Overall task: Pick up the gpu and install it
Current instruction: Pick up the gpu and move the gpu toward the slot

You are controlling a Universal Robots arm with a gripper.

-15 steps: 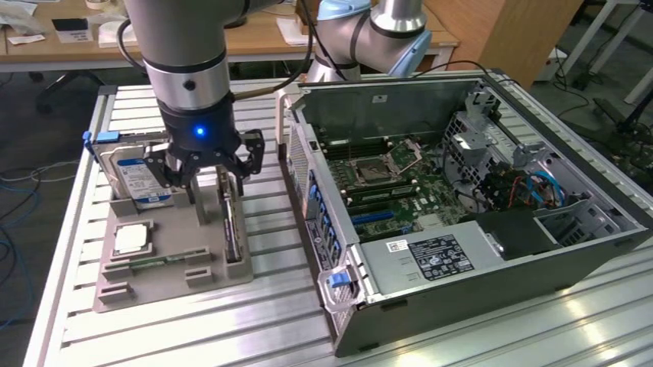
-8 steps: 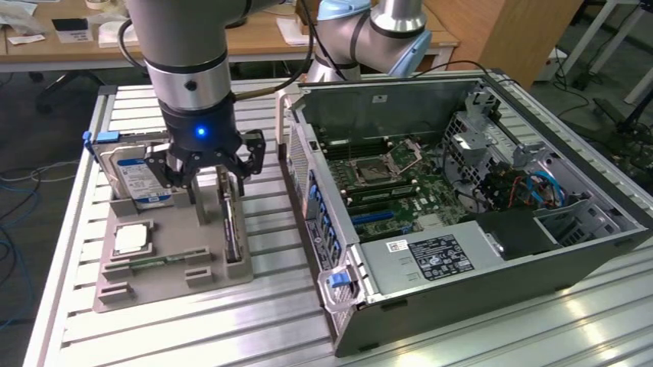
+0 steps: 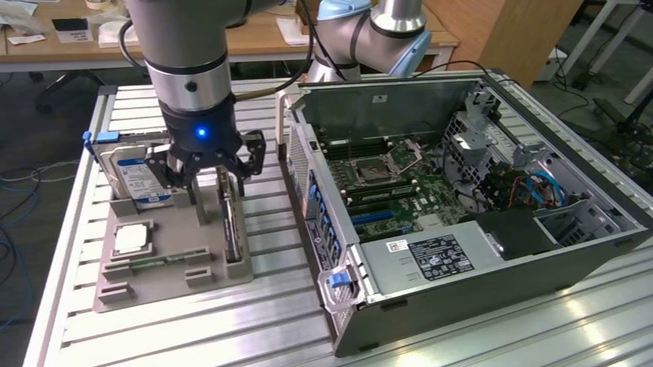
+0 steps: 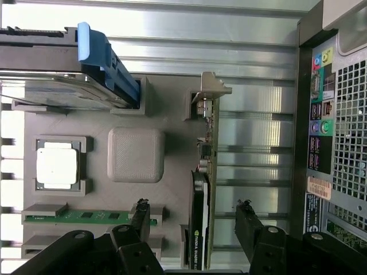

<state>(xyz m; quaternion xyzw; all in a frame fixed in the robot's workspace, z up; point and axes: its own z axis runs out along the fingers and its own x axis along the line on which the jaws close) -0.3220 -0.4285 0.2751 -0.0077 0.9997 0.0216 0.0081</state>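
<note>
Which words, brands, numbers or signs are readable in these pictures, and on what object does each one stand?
"NVIDIA QUADRO", as it seems to read, along the edge of the gpu; the letters after it are unreadable.
Too small to read: the power supply label.
Too small to read: the hard drive label.
Blurred: the sticker on the case rear.

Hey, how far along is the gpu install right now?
Done: the open hand hangs over the gpu, a finger on each side. In hand: nothing; the gpu stands ungripped in its tray slot. Left: lifting it and seating it in the open case.
</note>
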